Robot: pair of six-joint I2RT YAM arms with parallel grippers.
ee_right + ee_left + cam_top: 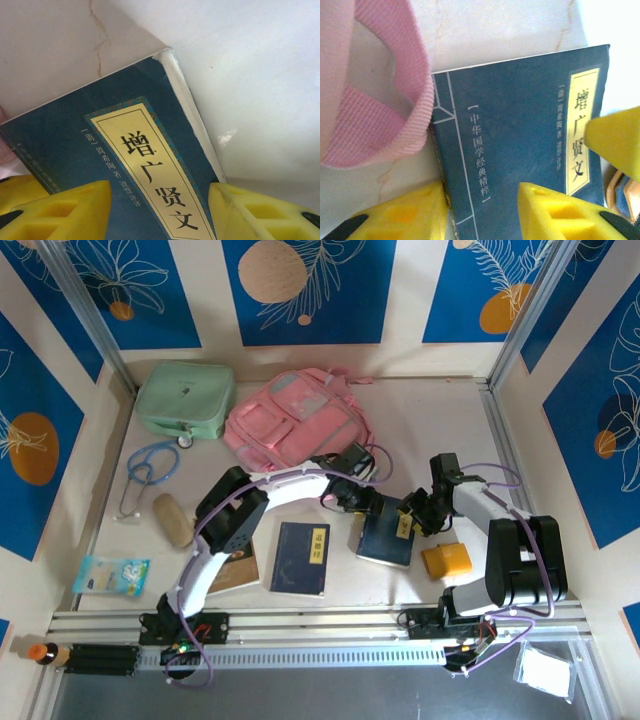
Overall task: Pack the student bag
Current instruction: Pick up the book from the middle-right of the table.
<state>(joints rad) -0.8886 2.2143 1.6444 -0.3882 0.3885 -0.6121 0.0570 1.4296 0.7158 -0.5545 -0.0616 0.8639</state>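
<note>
The student bag point(295, 420), a soft pink backpack, lies at the back centre, and one of its straps point(395, 125) loops beside the left gripper. A dark blue book point(385, 538) with a cream title label lies in front of it. My left gripper point(362, 502) is at the book's spine corner. Its jaws point(480, 220) stand apart, one finger point(405, 215) against the spine and the other over the cover. My right gripper point(412, 522) hovers at the opposite corner with its jaws point(160, 215) apart, one finger point(65, 210) over the cover and the other at the page edge.
A mint-green case point(185, 398) sits at the back left, with a stethoscope point(148, 465) and a tan oblong object point(173, 520) in front of it. A second blue book point(300, 558), a brown notebook point(237, 570), a tissue packet point(110, 575) and an orange block point(446, 560) lie near the front.
</note>
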